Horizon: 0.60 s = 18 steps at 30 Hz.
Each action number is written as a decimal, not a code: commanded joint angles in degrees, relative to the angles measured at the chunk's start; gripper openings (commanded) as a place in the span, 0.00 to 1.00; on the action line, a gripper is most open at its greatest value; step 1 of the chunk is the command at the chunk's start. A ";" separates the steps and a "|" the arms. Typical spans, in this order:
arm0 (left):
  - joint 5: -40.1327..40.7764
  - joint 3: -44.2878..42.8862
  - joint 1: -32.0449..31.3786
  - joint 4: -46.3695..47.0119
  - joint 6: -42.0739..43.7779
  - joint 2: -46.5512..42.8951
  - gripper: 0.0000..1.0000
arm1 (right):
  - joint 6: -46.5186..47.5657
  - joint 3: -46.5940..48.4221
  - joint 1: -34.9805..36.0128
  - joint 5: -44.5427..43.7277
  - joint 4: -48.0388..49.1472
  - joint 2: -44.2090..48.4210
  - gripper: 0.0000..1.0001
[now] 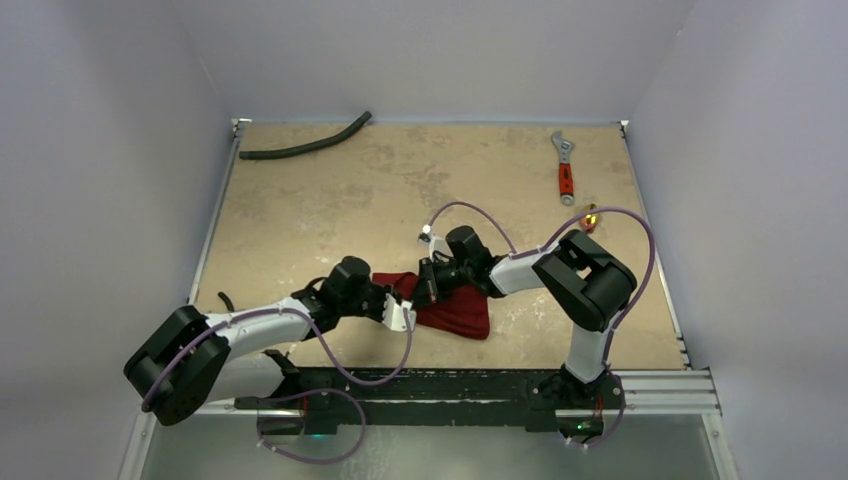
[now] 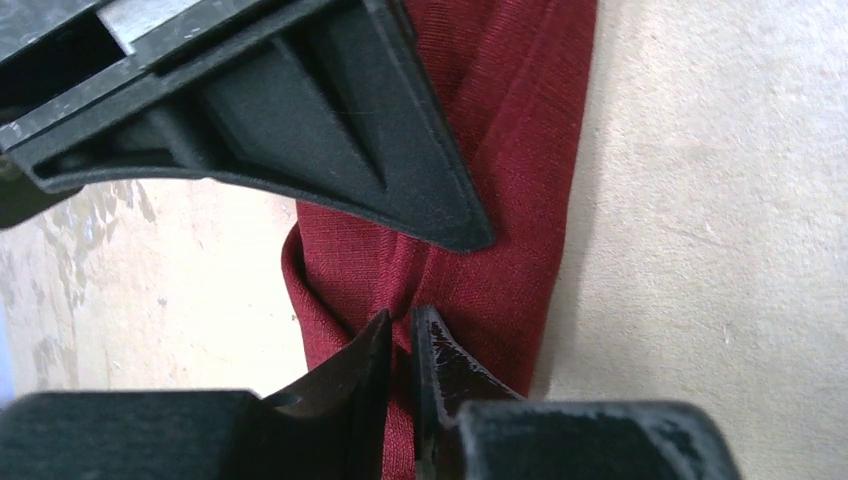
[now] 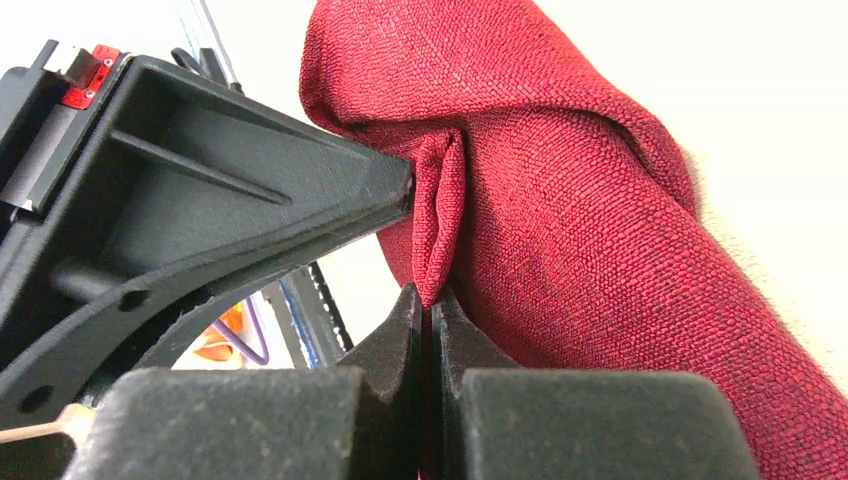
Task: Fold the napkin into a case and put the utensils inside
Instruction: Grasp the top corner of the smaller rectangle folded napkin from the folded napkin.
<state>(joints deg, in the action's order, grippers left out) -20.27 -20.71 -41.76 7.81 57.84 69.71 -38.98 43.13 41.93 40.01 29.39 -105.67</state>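
Observation:
The dark red napkin (image 1: pixel 462 312) lies bunched on the table between the two arms. My left gripper (image 1: pixel 403 315) is at its left edge and is starting to open, holding nothing, with the jaws (image 2: pixel 401 325) almost touching. My right gripper (image 1: pixel 428 288) is just right of it, in from the napkin's far edge, shut on a raised fold of the cloth (image 3: pixel 580 220), which sticks up between the jaws (image 3: pixel 432 305). Each wrist view shows the other gripper's black body close by. A small yellow and red tool, like a tape measure, peeks out behind the right arm's elbow.
A black hose (image 1: pixel 305 145) lies at the far left of the table. A red-handled silver wrench (image 1: pixel 565 172) lies at the far right. Metal rails (image 1: pixel 650 385) run along the near edge, and grey walls close in three sides.

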 commanded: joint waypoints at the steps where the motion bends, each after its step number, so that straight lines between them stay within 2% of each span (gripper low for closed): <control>1: 1.96 -3.11 0.08 -0.02 -6.13 -2.54 0.16 | -0.28 0.65 -0.01 0.44 1.70 0.05 0.00; 5: 4.62 -6.28 0.06 -0.89 -11.11 -5.09 0.20 | -0.83 -0.27 -0.10 0.42 1.81 0.32 0.00; 9: 5.92 -9.18 0.05 -2.51 -14.05 -3.73 0.20 | -1.18 -0.32 -0.10 0.42 1.29 0.39 0.00; 18: 4.48 -7.04 0.08 -3.01 -11.12 -0.49 0.26 | -2.02 -0.83 -0.53 0.88 0.98 1.05 0.00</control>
<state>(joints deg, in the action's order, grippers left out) -15.38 -28.27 -41.76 5.37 46.19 67.99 -40.34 42.70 41.89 40.03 29.87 -105.69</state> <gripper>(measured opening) 0.256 0.015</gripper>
